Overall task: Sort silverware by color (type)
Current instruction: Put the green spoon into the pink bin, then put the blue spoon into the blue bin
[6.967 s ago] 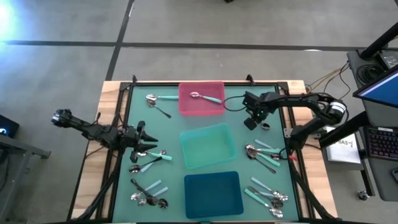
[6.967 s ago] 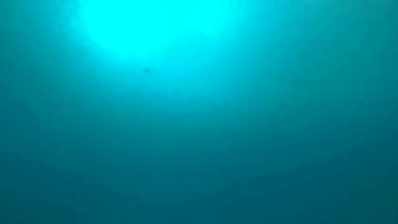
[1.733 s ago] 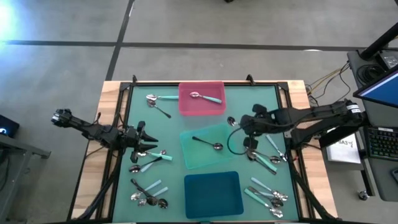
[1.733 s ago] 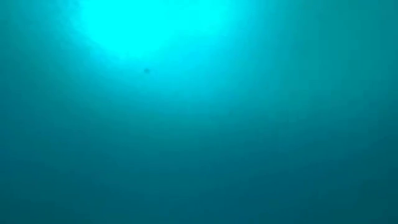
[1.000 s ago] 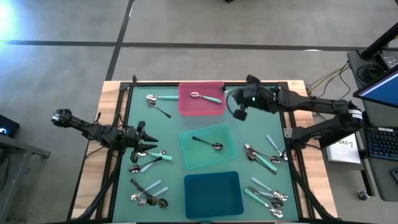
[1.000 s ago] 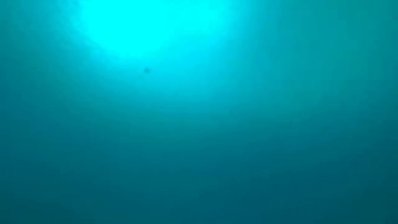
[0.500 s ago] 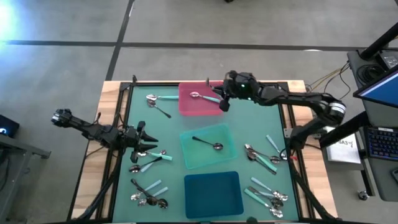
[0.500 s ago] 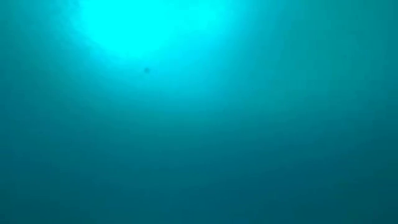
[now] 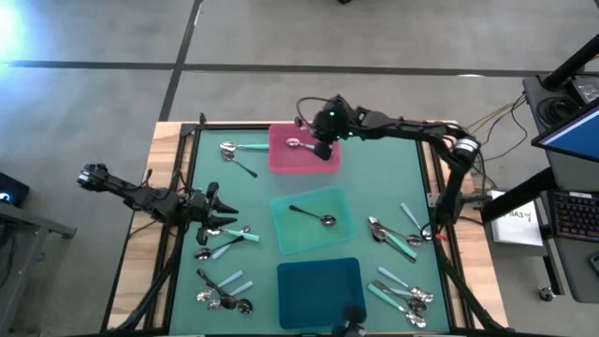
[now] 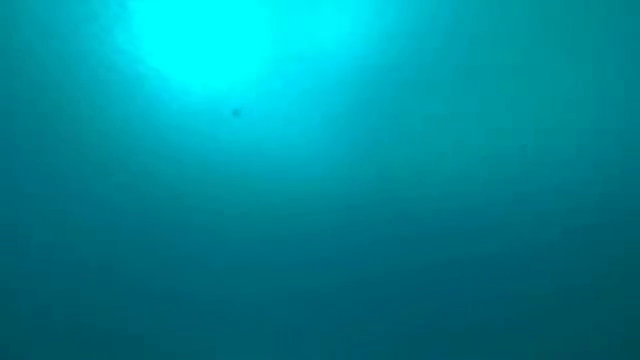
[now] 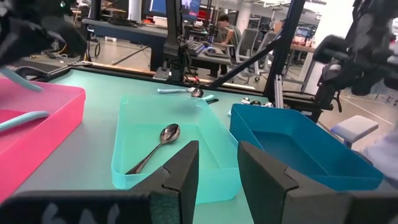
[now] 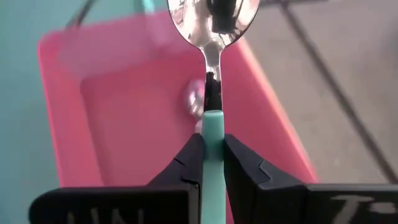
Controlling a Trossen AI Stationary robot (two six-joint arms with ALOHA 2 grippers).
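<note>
Reaching across the upper centre of the high view, the right gripper (image 9: 323, 140) hangs over the right half of the pink tray (image 9: 284, 162). Its fingers (image 12: 239, 168) are closed onto the teal handle of a held spoon (image 12: 212, 37), whose shiny bowl points away from the wrist, above the tray's floor. A second teal-handled spoon (image 9: 298, 144) lies inside the same tray, partly covered by the gripper. The mint tray (image 9: 314, 234), centre of the high view, contains one dark-handled spoon (image 9: 312, 214), also seen in the left wrist view (image 11: 155, 145). The dark-teal tray (image 9: 321, 292) sits below it, lower centre. The remaining loose spoons lie on the green mat (image 9: 374, 192): a pair at upper left (image 9: 234, 153), a cluster at mid-left (image 9: 223, 241), a cluster at lower left (image 9: 225, 292), and two groups at mid-right (image 9: 397, 231) and lower right (image 9: 402, 292). The left gripper (image 9: 220, 213) rests at mid-left, just above the mid-left cluster; its fingers (image 11: 183, 171) stand partly apart with nothing between them. The low view is a featureless blue-green field.
</note>
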